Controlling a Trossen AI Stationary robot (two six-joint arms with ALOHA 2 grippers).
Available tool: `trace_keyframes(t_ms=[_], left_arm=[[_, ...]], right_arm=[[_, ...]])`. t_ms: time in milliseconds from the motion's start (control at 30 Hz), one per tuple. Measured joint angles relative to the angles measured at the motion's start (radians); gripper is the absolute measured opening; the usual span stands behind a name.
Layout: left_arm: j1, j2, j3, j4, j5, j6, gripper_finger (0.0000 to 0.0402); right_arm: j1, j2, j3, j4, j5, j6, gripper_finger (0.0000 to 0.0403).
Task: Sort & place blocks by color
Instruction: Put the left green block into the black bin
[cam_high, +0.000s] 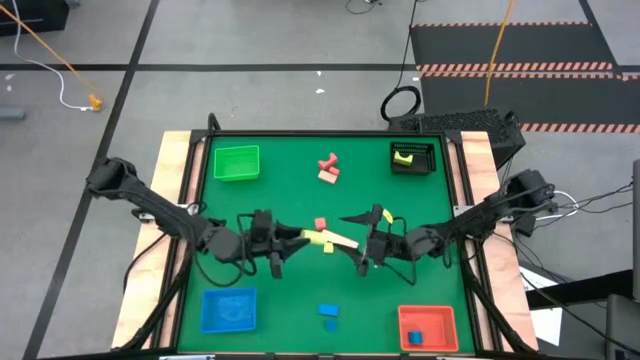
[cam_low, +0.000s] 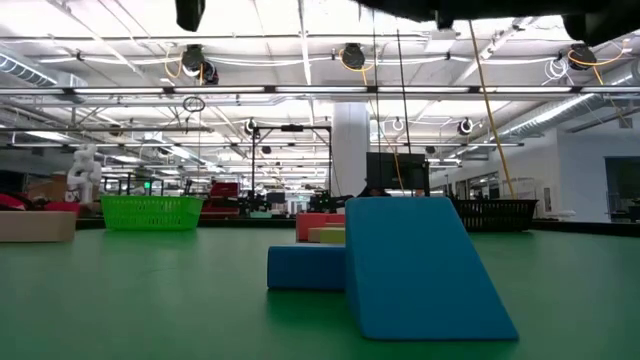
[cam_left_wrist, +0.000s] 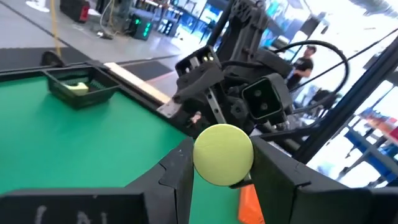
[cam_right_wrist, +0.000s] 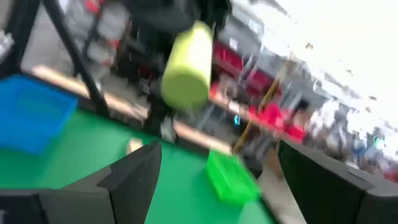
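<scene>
The left hand holds one end of a long yellow round block up above the middle of the green counter. The right hand is just beside the block's other end, with its fingers spread wide and holding nothing. Two blue blocks lie near the red square tray.

The high view looks straight down on the whole green-felt table, arms entering from the frame's left and right edges. The low view sits at felt level, so close to a blue wedge block that it fills the lower centre. Each wrist view looks out between its own dark fingers — both share a yellow-green wooden cylinder.
</scene>
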Motion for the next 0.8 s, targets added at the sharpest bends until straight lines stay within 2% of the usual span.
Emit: trace_keyframes(t_ms=[133,267,600,800], left_arm=[[0.009,0.065,0.000,0.164,0.000,0.049,0.0129],[0.015,0.100,0.000,0.273,0.000,0.084,0.0129],[0.026,0.146,0.000,0.334,0.011,0.036,0.0129],[0.027,0.146,0.000,0.351,0.020,0.043,0.0129]], right_arm=[[-0.003,0.008,0.003,0.057,-0.143,-0.022,0.0313],[-0.004,0.008,0.025,0.055,-0.145,-0.034,0.0313],[-0.005,0.008,0.088,0.027,-0.146,-0.061,0.0311],[-0.016,0.008,0.124,-0.030,-0.146,-0.046,0.0271]])
